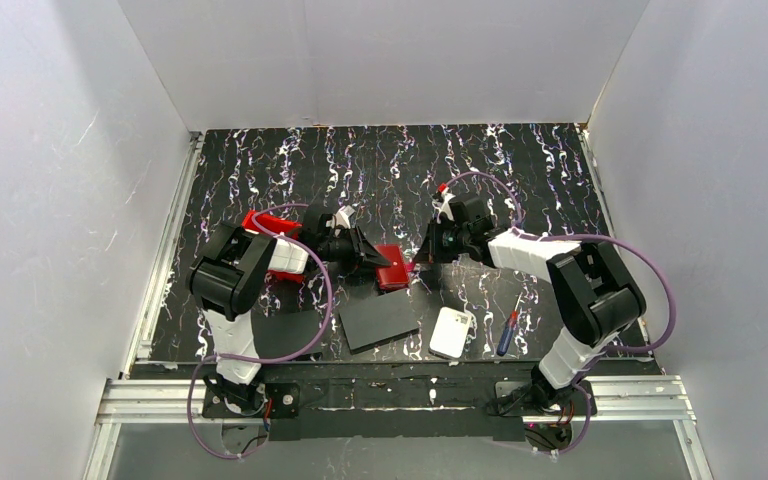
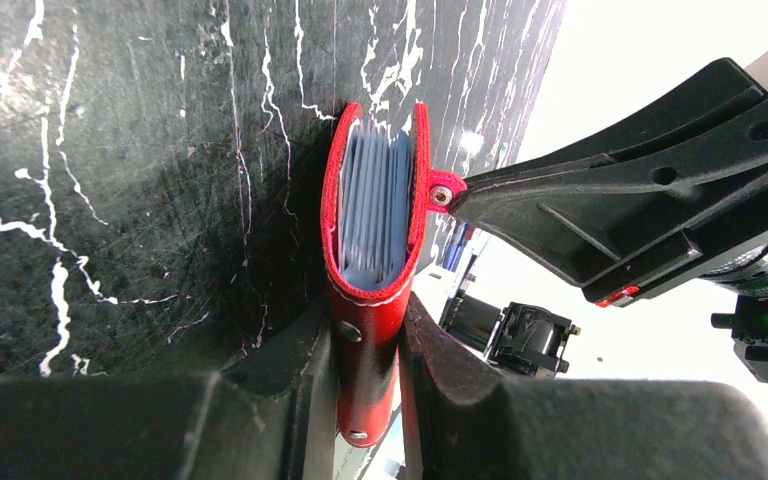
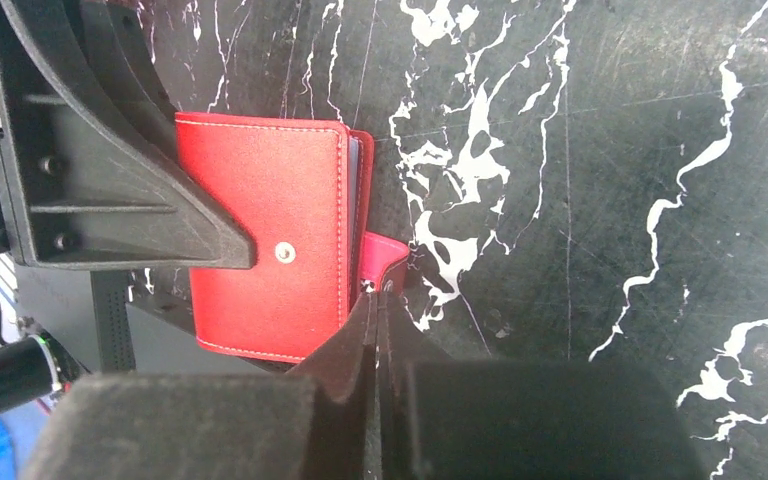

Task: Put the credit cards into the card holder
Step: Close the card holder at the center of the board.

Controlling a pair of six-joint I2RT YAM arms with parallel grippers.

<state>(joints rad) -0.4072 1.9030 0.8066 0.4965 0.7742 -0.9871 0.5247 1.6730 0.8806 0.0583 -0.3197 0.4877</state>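
The red card holder (image 1: 392, 267) is held flat over the table between the two arms. My left gripper (image 2: 365, 312) is shut on its folded spine end (image 2: 368, 350). The holder's mouth gapes, and pale blue-grey credit cards (image 2: 375, 190) sit inside it. A red snap tab (image 2: 447, 190) sticks out from its far side. My right gripper (image 3: 372, 293) is shut with its tips pinching that tab (image 3: 387, 262). The holder's flat face with its small stud (image 3: 265, 240) shows in the right wrist view, and a left finger (image 3: 110, 180) lies against it.
Two black flat sheets (image 1: 377, 320) (image 1: 285, 330) lie near the front edge. A white rounded pad (image 1: 452, 332) and a screwdriver (image 1: 506, 332) lie to their right. A bright red bin (image 1: 265, 222) stands behind the left arm. White walls enclose the table.
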